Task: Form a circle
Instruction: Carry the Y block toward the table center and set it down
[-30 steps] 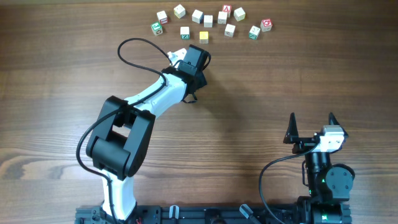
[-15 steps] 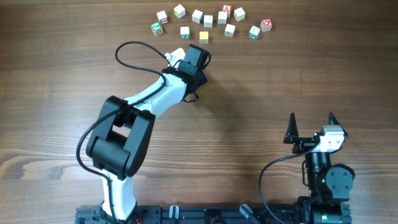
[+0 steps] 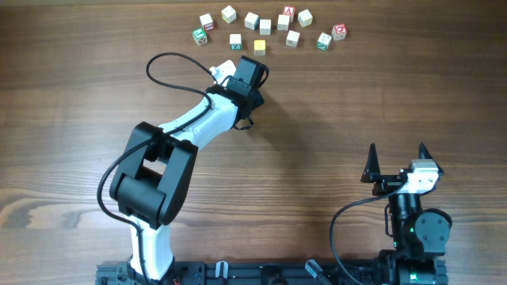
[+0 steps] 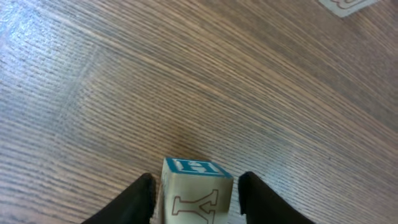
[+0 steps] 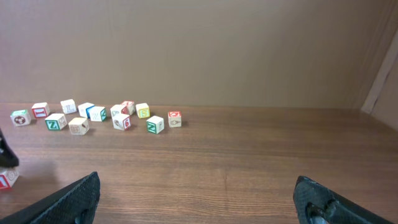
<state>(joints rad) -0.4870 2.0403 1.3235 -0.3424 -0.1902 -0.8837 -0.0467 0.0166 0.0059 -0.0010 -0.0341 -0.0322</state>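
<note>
Little has shifted since a second ago: the black cable loop (image 3: 149, 70) on the left arm has swung slightly toward the left edge of the tabletop (image 3: 380, 87), while the cubes lie where they were. The left gripper (image 4: 196, 180) sits a short way in from the far edge, left of the middle. Its jaws are partly spread, one on each side of a single letter cube (image 4: 198, 194) that stands on the wood. A thin gap shows on each side, so nothing is gripped. That cube carries a blue "H" on its top face and an outlined "Y" on its side. No closed circle is laid out. The tight group of three letter cubes (image 3: 283, 22) sits close to the far edge, just right of the middle, within a loose scatter of other cubes (image 3: 235, 39). One of the three has a red face, and its letter is too small to read. A yellow cube (image 3: 260, 47) lies just beyond the left gripper. The right gripper (image 3: 396, 147) rests near the near right corner with its jaws spread wide and holding nothing.
</note>
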